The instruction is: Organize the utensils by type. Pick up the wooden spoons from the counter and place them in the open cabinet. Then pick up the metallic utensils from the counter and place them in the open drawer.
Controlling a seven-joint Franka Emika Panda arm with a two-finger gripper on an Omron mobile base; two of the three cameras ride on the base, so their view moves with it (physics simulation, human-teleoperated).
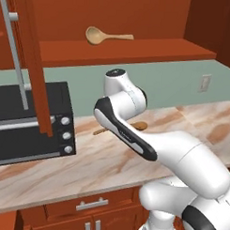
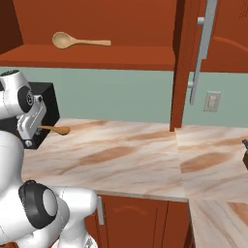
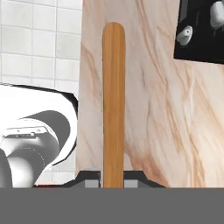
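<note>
I have the pincer (image 3: 113, 183) pinching a wooden spoon (image 3: 113, 100) partway along, its two tips pressed against the wood. In the hand view the handle runs straight away from the tips over the marbled tabletop (image 2: 126, 155). From the right base view the spoon sticks out level from the hand, its bowl pointing right and clear of the stone, just in front of the black oven (image 1: 27, 118) at the left. I judge it lifted, not resting.

The other wooden spoon (image 1: 106, 36) already lies on the shelf of the open cabinet (image 1: 138, 52), bowl to the left, handle to the right. So my step in hand is carrying this second spoon up to join it.

To do that well, I would raise the arm straight up first, so the handle end clears the oven, then swing toward the far shelf. The open cabinet door (image 1: 34, 62) with its long silver handle hangs down near the oven, and I would keep the spoon to the right of it. I would set it down beside the first spoon, not on top, and low enough that it does not bounce when released.

I can read no brand, label or writing anywhere. The oven knobs and the wall socket (image 2: 211, 101) are too small to show any marks.
</note>
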